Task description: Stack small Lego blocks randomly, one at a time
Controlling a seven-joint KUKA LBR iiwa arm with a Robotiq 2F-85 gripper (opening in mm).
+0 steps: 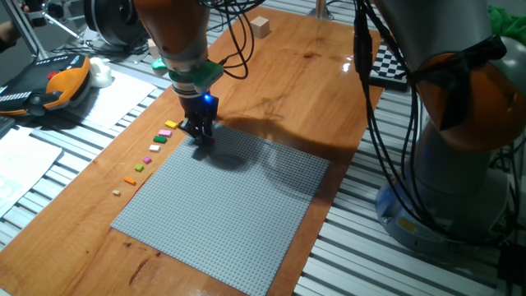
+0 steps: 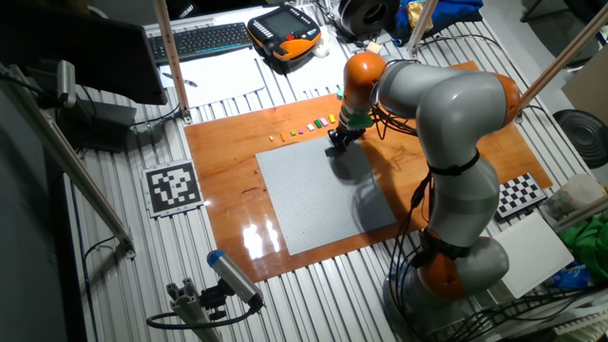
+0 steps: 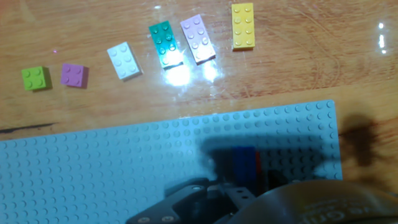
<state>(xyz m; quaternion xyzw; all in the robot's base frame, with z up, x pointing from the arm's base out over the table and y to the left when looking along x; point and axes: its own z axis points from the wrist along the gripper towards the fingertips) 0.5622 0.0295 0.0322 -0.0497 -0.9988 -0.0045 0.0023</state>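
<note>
My gripper [image 1: 200, 140] stands low over the far corner of the grey baseplate [image 1: 238, 205], close to its edge. In the hand view a blue brick [image 3: 244, 160] sits at the fingertips of the gripper [image 3: 244, 174], which is part open. A red sliver [image 3: 259, 163] shows right beside the blue one. On the wood beyond the plate lies a row of small Lego blocks: yellow [image 3: 242, 25], pink [image 3: 198, 38], green [image 3: 165, 42], white [image 3: 125, 60], purple [image 3: 74, 75] and lime [image 3: 35, 78]. The same row [image 1: 156, 146] runs left of the plate.
A plain wooden cube [image 1: 261, 27] sits at the far end of the wooden board. A teach pendant [image 1: 57, 86] and papers lie to the left. A checkerboard [image 1: 386, 62] is on the right. A printed marker tag [image 2: 172, 186] lies beside the board.
</note>
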